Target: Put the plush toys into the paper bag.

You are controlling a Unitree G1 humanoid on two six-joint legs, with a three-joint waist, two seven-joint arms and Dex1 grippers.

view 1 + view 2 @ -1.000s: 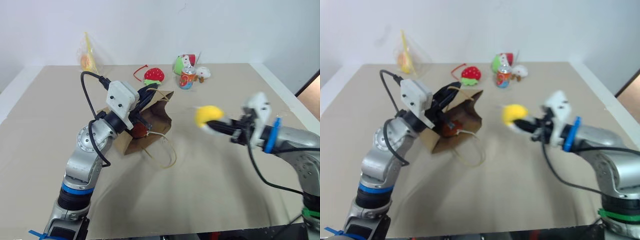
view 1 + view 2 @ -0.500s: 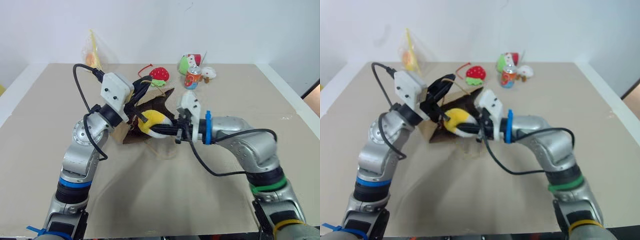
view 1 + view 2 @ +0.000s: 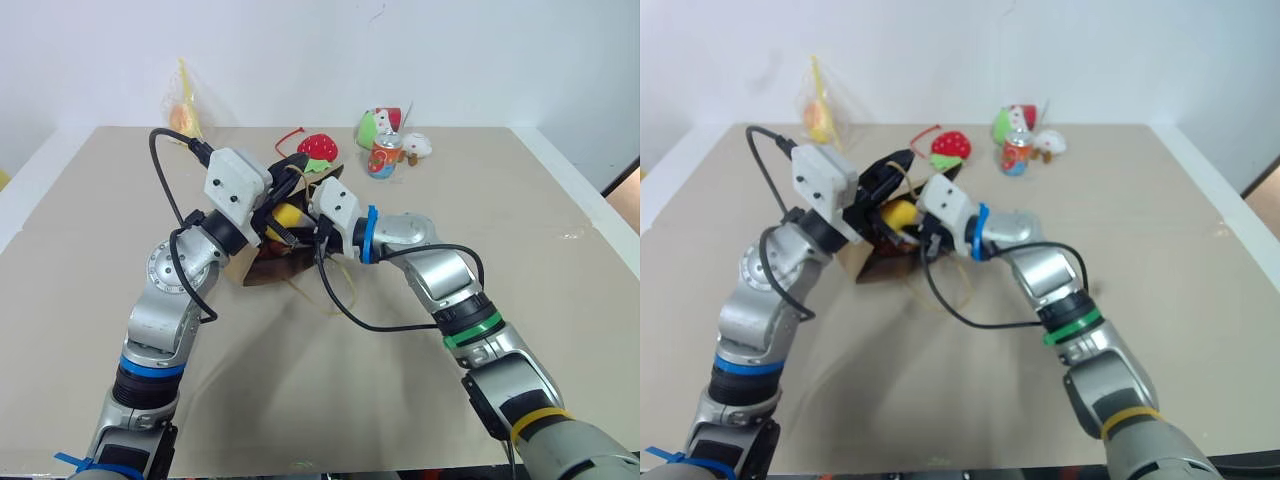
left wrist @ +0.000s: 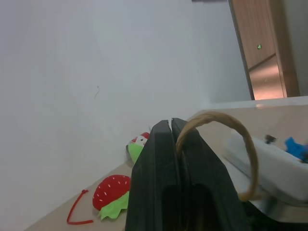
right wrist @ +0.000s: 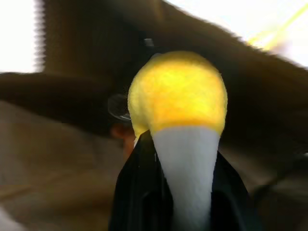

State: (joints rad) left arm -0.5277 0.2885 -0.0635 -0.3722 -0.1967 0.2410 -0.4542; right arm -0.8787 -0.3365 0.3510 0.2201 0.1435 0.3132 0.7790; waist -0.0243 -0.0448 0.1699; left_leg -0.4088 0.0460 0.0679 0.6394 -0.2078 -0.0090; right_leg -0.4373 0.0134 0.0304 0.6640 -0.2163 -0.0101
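Both arms meet mid-table: left gripper [image 3: 283, 186] pinched fully closed, raised; right gripper [image 3: 290, 224] just below it, fingers [image 5: 134, 192] clamped.

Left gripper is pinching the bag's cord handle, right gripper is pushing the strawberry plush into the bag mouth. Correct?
Not quite. The left gripper does pinch the cord handle, but the right gripper holds the white egg toy with a yellow top, not the strawberry plush, which lies on the table behind the paper bag. The right wrist view shows it.

Your beige table [image 3: 420, 400], brown paper bag [image 3: 262, 268] resting left of centre, strawberry plush [image 3: 318, 146] behind it, clear plastic bag [image 3: 183, 112] at far left, small can [image 3: 381, 158] and toys [image 3: 376, 124] far centre
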